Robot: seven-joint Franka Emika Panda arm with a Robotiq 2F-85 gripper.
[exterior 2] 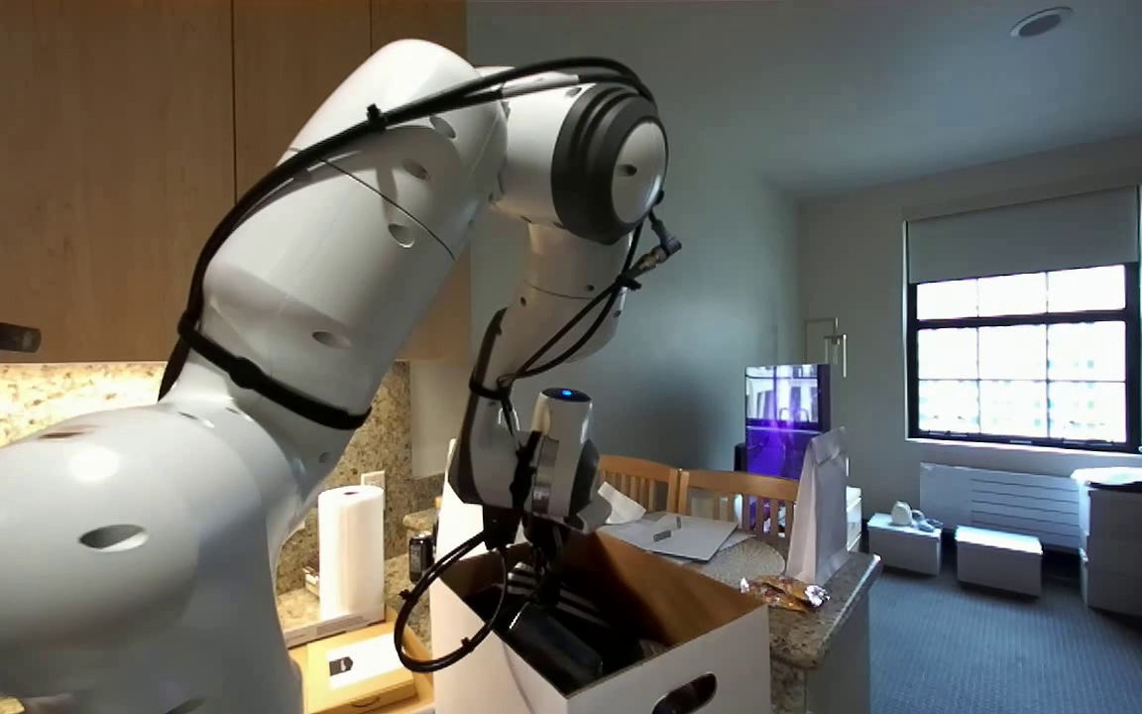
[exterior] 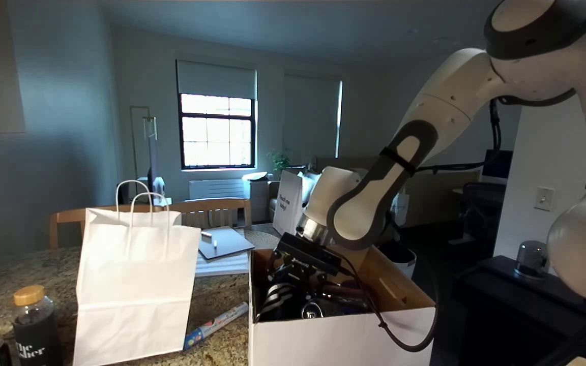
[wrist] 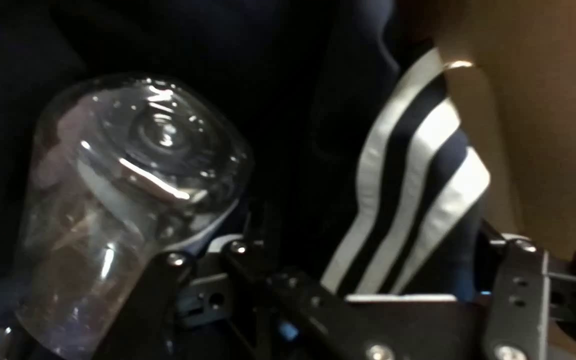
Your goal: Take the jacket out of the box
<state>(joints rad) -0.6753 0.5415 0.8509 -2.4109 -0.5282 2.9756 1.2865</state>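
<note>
1. Inside the box (exterior: 341, 340), the jacket (wrist: 393, 175) lies bunched and dark; in an exterior view its white stripes (exterior: 276, 300) show at nine o'clock of the opening.
2. Down into the box points the gripper (wrist: 373, 235), in both exterior views. Its fingers stand wide apart in the wrist view, with striped fabric showing between them; whether they touch or hold any of it, I cannot tell.
3. At nine o'clock from the gripper, in the wrist view, a clear container (wrist: 133, 210) lies against dark cloth, its round base facing the camera.
4. Toward one o'clock from the box, in an exterior view, slopes the white arm (exterior: 440, 112).
5. At nine o'clock from the box, in that view, a white paper bag (exterior: 138, 290) stands upright; between the two lies a slim printed tube (exterior: 216, 325), slanting from eight to two.
6. Between eight and nine o'clock from the bag is a dark bottle (exterior: 36, 328) with a tan lid.
7. Between nine and ten o'clock from the box, in an exterior view, stands a paper towel roll (exterior 2: 351, 555); at two, a tall white bag (exterior 2: 817, 506).
</note>
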